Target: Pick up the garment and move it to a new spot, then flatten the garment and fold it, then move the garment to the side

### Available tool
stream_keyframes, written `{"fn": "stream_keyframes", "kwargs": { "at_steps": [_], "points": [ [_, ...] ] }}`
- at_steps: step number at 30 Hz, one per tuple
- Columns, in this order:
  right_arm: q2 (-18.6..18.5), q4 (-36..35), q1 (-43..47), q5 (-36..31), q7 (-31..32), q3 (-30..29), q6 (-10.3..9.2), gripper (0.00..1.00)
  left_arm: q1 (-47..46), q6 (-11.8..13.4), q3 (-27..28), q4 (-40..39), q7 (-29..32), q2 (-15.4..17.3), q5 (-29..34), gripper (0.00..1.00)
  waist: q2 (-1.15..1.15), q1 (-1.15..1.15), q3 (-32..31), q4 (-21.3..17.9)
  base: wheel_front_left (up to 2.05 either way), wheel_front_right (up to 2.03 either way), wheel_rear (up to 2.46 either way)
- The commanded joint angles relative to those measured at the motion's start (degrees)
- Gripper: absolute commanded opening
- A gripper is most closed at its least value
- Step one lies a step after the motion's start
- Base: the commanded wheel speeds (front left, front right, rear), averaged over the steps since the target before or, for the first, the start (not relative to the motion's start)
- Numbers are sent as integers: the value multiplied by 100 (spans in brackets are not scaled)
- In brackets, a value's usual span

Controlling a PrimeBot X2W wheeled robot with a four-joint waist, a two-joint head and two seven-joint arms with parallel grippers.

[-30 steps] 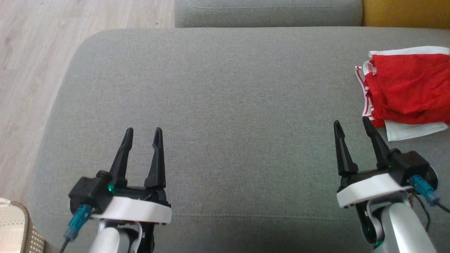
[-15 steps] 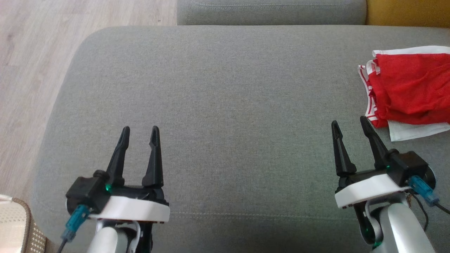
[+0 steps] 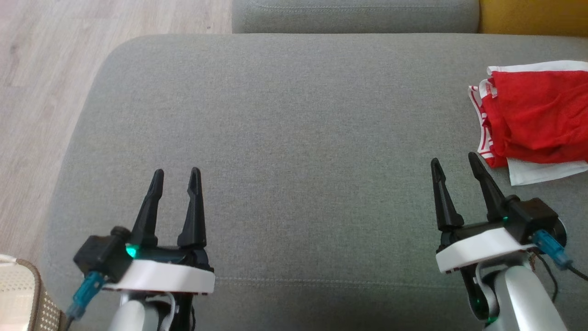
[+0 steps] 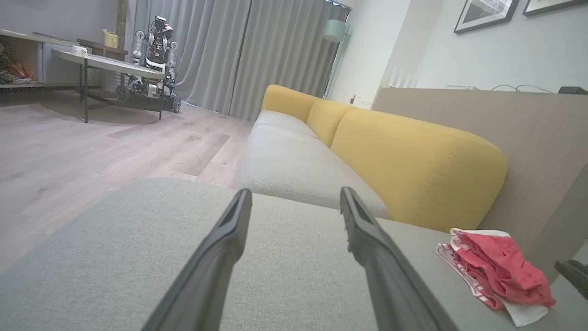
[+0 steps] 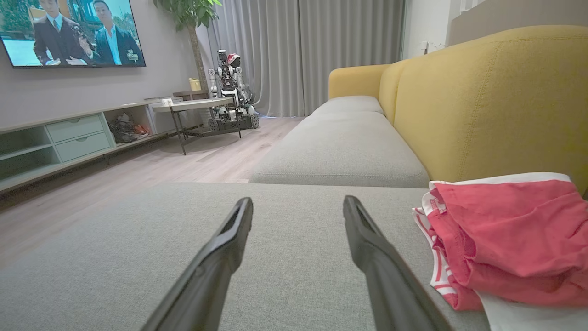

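Observation:
The garment (image 3: 535, 119) is a red piece with white trim, folded into a small stack at the right edge of the grey sofa cushion (image 3: 294, 119). It also lies at the lower right of the left wrist view (image 4: 498, 269) and at the right of the right wrist view (image 5: 510, 234). My right gripper (image 3: 455, 164) hovers open just left of and below the garment, apart from it, with nothing between its fingers. Far to the left, near the cushion's front, my left gripper (image 3: 175, 177) is open and empty too.
A second grey seat cushion (image 3: 353, 16) adjoins at the back, with the yellow backrest (image 3: 533, 16) at the far right. Wooden floor (image 3: 41, 82) lies beyond the cushion's left edge. A woven beige thing (image 3: 20, 299) sits at the lower left corner.
My left gripper has drawn back a little toward the lower left. The right gripper has barely moved. The garment's small shift in the picture matches a camera shift.

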Motion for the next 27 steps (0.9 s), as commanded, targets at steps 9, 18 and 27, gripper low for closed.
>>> {"fn": "stream_keyframes", "kwargs": {
  "at_steps": [9,18,27],
  "points": [
    [34,-166,-154,95,-53,151,-2,100,-110,-104,304,-233,-29,30,-163,100,0,0,-47,-8,0,0,0],
    [35,-137,-155,134,-53,165,-2,100,-83,-129,339,-232,-29,30,-211,100,0,0,-87,-13,0,0,0],
    [1,299,105,140,12,44,0,0,216,-104,133,268,6,-13,-206,0,0,0,-123,-19,0,0,0]
  ]
}}
